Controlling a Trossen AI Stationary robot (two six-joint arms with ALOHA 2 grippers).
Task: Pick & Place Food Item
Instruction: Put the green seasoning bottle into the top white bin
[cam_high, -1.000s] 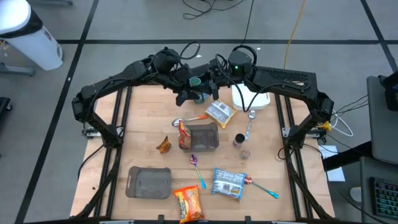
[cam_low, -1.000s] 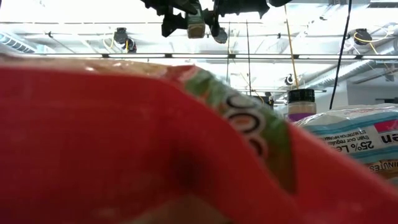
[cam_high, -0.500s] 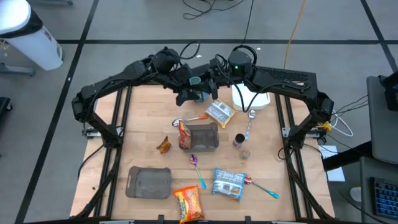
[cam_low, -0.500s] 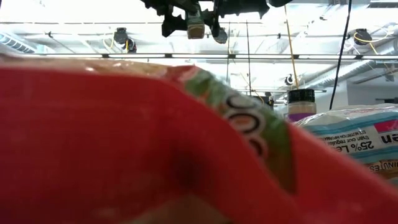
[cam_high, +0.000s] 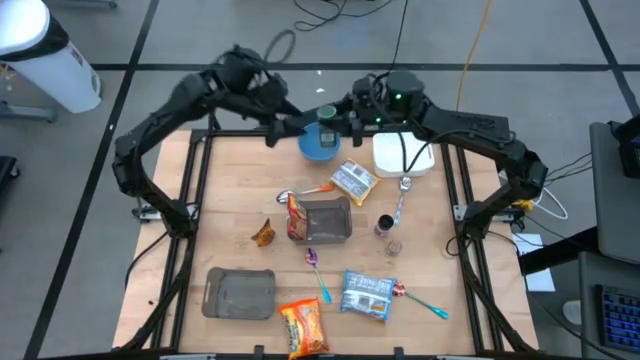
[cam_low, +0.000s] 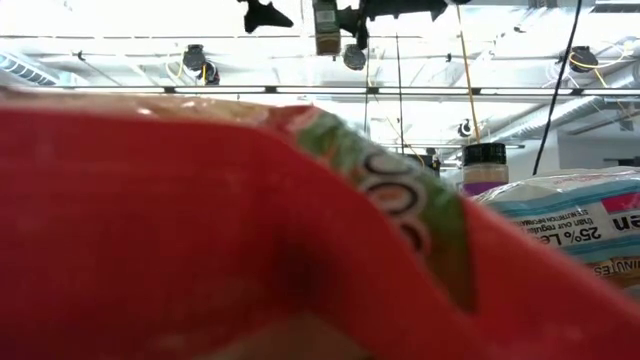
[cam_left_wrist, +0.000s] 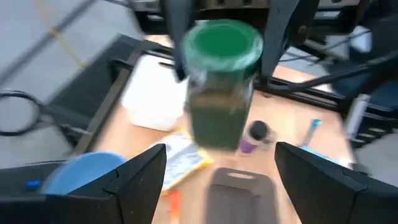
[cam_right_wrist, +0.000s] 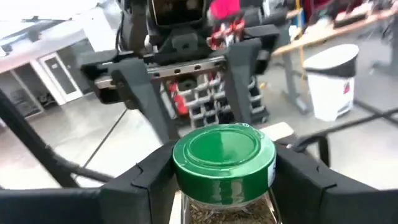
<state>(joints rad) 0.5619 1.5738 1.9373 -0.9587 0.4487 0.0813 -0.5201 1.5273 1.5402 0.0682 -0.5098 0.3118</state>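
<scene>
A glass spice jar with a green lid (cam_high: 327, 112) hangs in the air above the table's far edge, upright. My right gripper (cam_high: 342, 112) is shut on it. The jar shows close up in the right wrist view (cam_right_wrist: 224, 155) and in the left wrist view (cam_left_wrist: 222, 74). My left gripper (cam_high: 281, 127) is open and empty, a short way to the jar's left, with its fingers pointing at the jar. In the low view the jar (cam_low: 326, 22) shows at the top, with my left gripper (cam_low: 264, 15) apart from it. My right gripper pinches the jar between its two fingers (cam_right_wrist: 146, 180), on the glass body just below the green lid (cam_right_wrist: 186, 208). The fingers lie level and come from the table's right side. The jar stands upright, lifted clear of the table.
A blue bowl (cam_high: 318, 146) and a white container (cam_high: 403, 157) stand below the jar at the far edge. Snack packets (cam_high: 352, 180), a grey box (cam_high: 327, 220), a small jar (cam_high: 385, 225), spoons and a grey tray (cam_high: 240, 293) lie on the table. A red packet (cam_low: 200, 230) blocks the low view.
My left gripper has let go of the jar and drawn back toward the table's left and far edge, uncovering the blue bowl. My right gripper keeps the jar and has gone slightly up and toward the far edge with it; the jar stays upright.
</scene>
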